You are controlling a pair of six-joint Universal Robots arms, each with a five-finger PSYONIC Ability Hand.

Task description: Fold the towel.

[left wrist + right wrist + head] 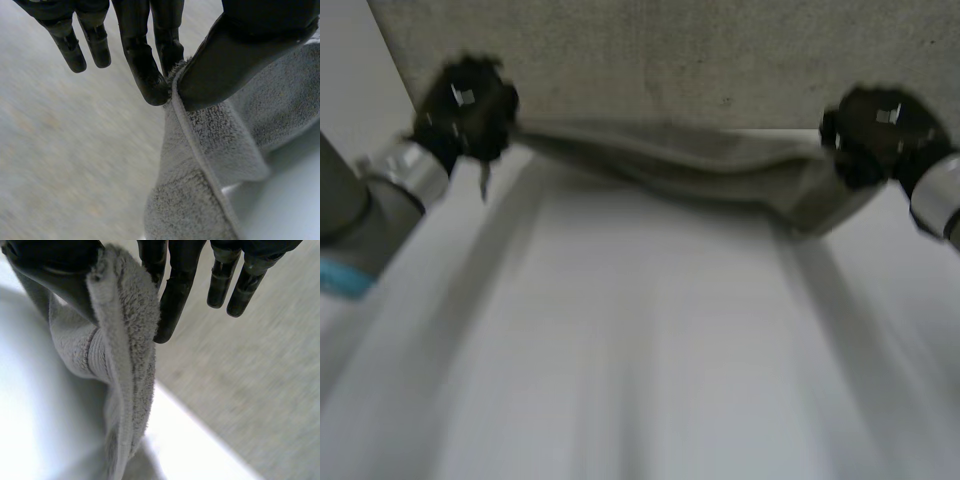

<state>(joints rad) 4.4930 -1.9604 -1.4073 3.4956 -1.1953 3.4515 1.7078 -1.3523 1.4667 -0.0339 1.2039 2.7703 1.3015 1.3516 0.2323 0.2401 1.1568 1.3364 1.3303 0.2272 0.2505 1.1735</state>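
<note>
Towel: a grey terry towel (700,165) is strung between both hands along the far edge of the table (640,360), at 12 o'clock in the head view. It sags in the middle as a narrow, bunched band.
Left hand: the left hand (465,105) is at about 10 o'clock. Its thumb and two fingers pinch the towel's hemmed edge near an end, and the other fingers (95,47) hang straight, clear of the cloth.
Right hand: the right hand (875,130) is at about 2 o'clock. It nips the other end between thumb and two fingers, with the cloth hanging doubled below the grip. The remaining fingers (220,285) are straight and free.
Wall: a speckled grey wall stands beyond 12 o'clock.
Done so far: the towel looks to be gripped at both ends and raised off the table. I cannot tell whether a first fold is already in it.
Left to do: probably most of the task. No flat, squared fold lies on the table, so the cloth has yet to be laid down, doubled over and released.
</note>
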